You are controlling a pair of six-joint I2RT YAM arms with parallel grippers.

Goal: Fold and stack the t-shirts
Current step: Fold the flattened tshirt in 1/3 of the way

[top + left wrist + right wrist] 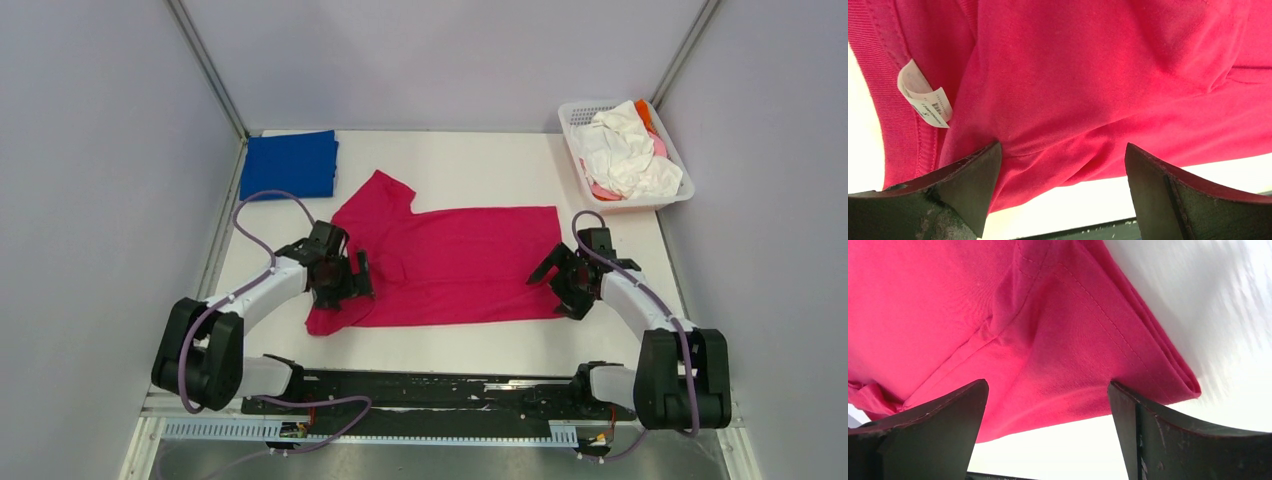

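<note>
You're holding both hands open, gripping nothing: left hand point(352, 282) at the collar end, right hand point(556, 285) at the hem. The magenta t-shirt point(450, 265) is lying mid surface point(480, 345), long axis running left-right between them.

Pale grey walls point(430, 60), white table point(470, 160).

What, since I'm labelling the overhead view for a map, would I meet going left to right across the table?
folded blue t-shirt → spread magenta t-shirt → white basket. Both hands overlap the magenta shirt, so they are left out.
</note>
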